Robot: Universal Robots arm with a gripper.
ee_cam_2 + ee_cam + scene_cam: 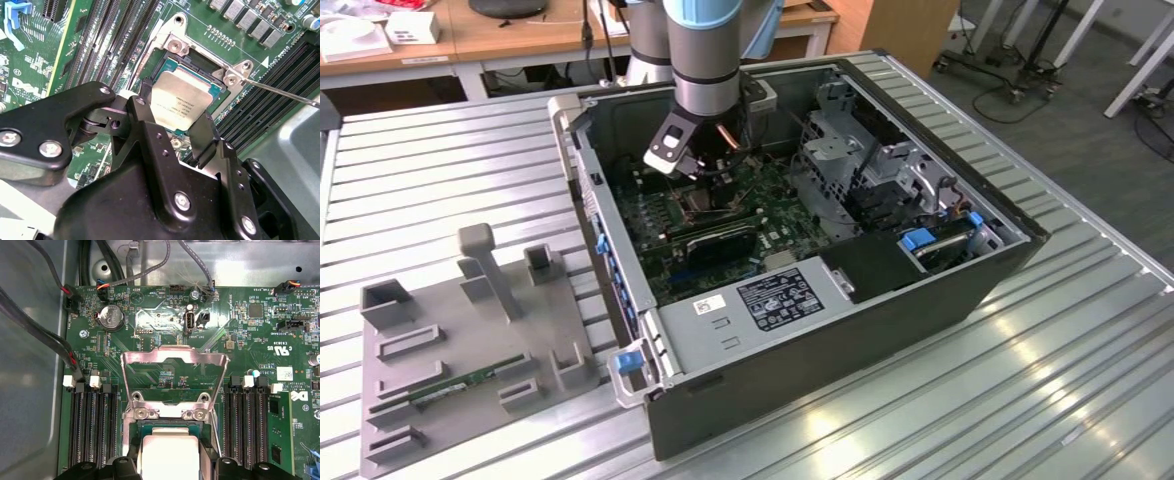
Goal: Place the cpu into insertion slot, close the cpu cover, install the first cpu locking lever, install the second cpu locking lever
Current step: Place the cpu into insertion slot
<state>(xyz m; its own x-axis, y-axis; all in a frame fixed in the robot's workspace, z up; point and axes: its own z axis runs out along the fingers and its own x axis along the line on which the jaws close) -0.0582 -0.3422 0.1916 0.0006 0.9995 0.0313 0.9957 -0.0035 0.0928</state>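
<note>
The cpu [177, 100], a pale square chip, lies low in the insertion slot [198, 59] on the green motherboard; whether it is fully seated I cannot tell. My gripper [175, 117] is shut on it, one black finger on each side edge. In the first wrist view the cpu [169, 452] sits between the same fingers, and the cpu cover [175, 356] stands open, tilted up behind the slot. A thin metal locking lever [285, 93] sticks out unlatched beside the slot. In the exterior view my gripper [703, 178] reaches down into the open computer case.
Black memory slots [90, 430] flank the socket on both sides. Cables [50, 340] run along the case wall. The case walls [854, 300] and drive cage [854, 160] close in around the arm. A grey fixture tray [454, 330] holding a green memory stick [454, 385] lies at the exterior view's left.
</note>
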